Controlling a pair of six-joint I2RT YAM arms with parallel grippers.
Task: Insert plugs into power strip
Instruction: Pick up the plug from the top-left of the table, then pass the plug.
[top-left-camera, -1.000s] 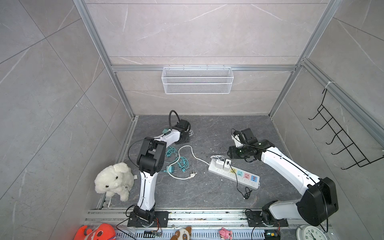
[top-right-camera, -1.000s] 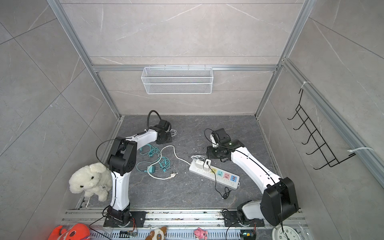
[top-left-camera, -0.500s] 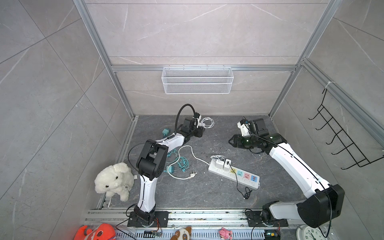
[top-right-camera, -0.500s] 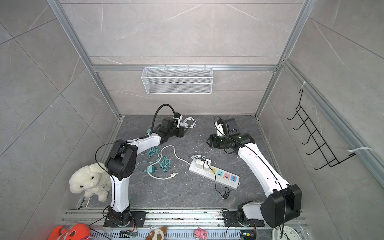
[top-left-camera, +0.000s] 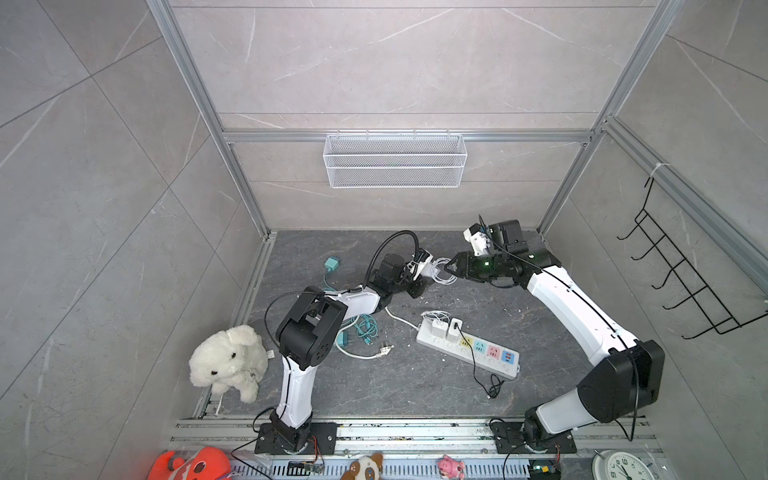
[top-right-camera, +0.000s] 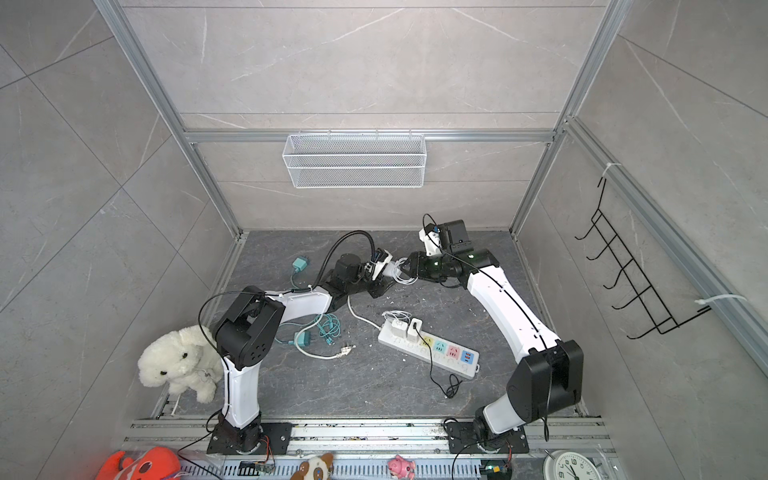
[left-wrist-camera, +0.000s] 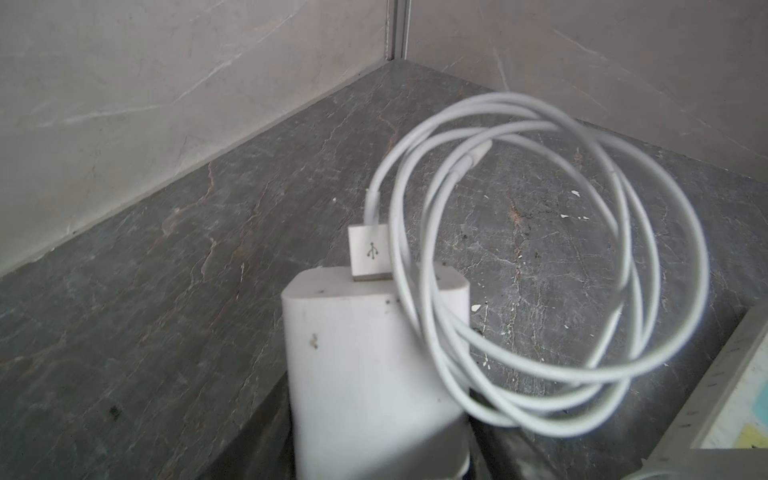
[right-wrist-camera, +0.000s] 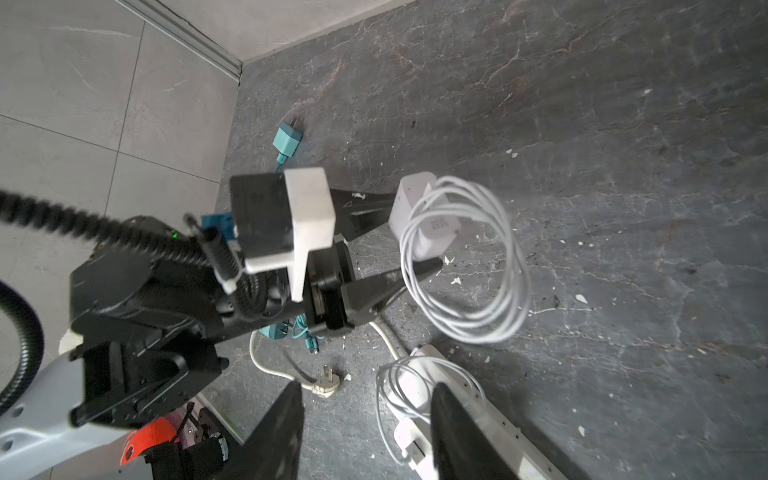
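— How much room does the left tool (right-wrist-camera: 411, 232) have?
— It hangs above the table (top-left-camera: 415, 395), toward the back wall (top-left-camera: 395, 208) but apart from it. Bare table lies beneath it. More open surface separates it from the power strip (top-left-camera: 434, 341), which lies nearer the front.
— And its grip?
— It is clenched on a white charger adapter (left-wrist-camera: 365, 365), with a finger on either flank. The adapter's white coiled cable (right-wrist-camera: 473, 330) hangs in loops toward the right tool (right-wrist-camera: 367, 386).
— Is that one holding anything?
— No. Its jaws stand apart with nothing between them. In both top views its tips sit just beside the coil, and I cannot tell whether they touch.
— Count the plugs.
— Five, besides the power strip's own. Three are white: the held one and two seated side by side at the strip's cord end. Those are a plugged-in adapter (top-left-camera: 437, 328) and a neighbour adapter (top-left-camera: 456, 328), which trails a black cable (top-left-camera: 493, 385). Two lie loose. The far teal adapter (top-left-camera: 331, 263) is at the back left, and the near teal adapter (top-left-camera: 343, 338) is beside the left arm.
— Which sockets are showing?
— Four coloured ones, yellow, teal, pink and blue, all free.
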